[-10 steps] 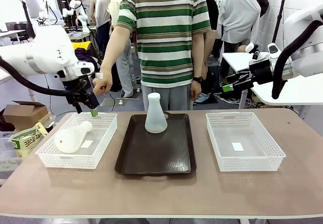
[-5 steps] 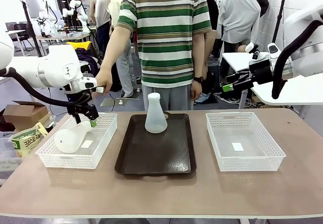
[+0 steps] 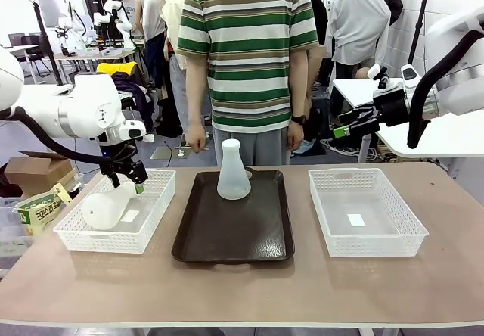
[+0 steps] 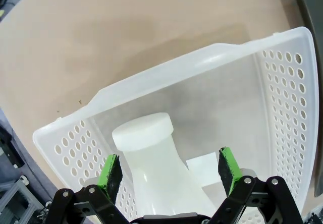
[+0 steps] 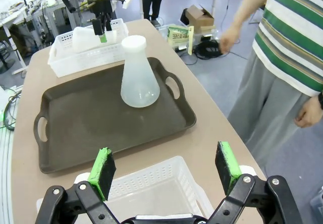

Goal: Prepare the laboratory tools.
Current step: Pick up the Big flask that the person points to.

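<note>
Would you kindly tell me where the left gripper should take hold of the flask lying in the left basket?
Probably by its narrow neck, from above: the flask lies on its side in the left basket, and its wide base looks too broad for the jaws. The open left gripper hangs over that neck.

- Bright, even indoor light falls from overhead in all three views.
- The dark brown rectangular tray (image 3: pixel 234 234) casts a thin soft shadow on the tan table (image 3: pixel 242 290).
- A dull sheen shows on the tray beside the upright translucent milky-white conical flask (image 3: pixel 233 173).
- Wide-angle distortion bows the white perforated plastic basket (image 4: pixel 202 55) rim.
- A grey shadow lies beyond the lying flask (image 4: pixel 151 158).
- The front view is sharp.
</note>
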Controlling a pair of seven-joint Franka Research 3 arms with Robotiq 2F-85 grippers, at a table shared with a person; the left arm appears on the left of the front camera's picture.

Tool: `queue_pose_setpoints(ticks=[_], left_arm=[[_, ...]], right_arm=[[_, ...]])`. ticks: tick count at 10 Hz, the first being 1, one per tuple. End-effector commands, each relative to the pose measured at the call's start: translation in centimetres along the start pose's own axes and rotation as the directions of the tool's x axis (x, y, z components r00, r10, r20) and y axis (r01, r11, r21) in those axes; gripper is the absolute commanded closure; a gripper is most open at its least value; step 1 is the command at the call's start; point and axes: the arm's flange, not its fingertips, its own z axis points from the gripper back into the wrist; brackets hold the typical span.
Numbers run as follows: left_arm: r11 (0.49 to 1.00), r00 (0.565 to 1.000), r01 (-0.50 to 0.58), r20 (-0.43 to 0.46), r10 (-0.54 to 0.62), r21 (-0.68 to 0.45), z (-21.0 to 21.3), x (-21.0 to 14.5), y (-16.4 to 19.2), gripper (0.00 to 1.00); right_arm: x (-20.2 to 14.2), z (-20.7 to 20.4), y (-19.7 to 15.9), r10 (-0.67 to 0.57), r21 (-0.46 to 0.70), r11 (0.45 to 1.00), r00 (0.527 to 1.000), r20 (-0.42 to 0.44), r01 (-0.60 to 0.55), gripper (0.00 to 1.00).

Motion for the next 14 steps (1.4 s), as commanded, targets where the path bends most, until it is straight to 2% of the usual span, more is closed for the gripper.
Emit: queue_pose_setpoints(ticks=[1,7,12,13,14], left_arm=[[0.998,1.0,-0.012,0.015,0.011,0.062,-1.1,-0.1,-0.5,0.0],[0.997,1.0,0.005,-0.007,-0.004,0.079,-1.7,0.7,-1.0,0.0],[0.997,1.0,0.014,0.006,-0.015,0.08,-1.0,0.6,-1.6,0.93],[0.996,1.0,0.018,0.008,-0.019,0.084,-0.8,0.6,-1.7,1.0],[0.996,1.0,0.024,0.01,-0.025,0.085,-0.7,0.6,-1.8,1.0]], right_arm=[[0.2,0.0,-0.1,-0.012,-0.001,1.0,1.0,-0.015,0.012,0.0],[0.2,0.0,-0.1,-0.012,-0.001,1.0,1.0,-0.015,0.012,0.0],[0.2,0.0,-0.1,-0.012,-0.001,1.0,1.0,-0.015,0.012,0.0],[0.2,0.0,-0.1,-0.012,-0.001,1.0,1.0,-0.015,0.012,0.0],[0.2,0.0,-0.1,-0.012,-0.001,1.0,1.0,-0.015,0.012,0.0]])
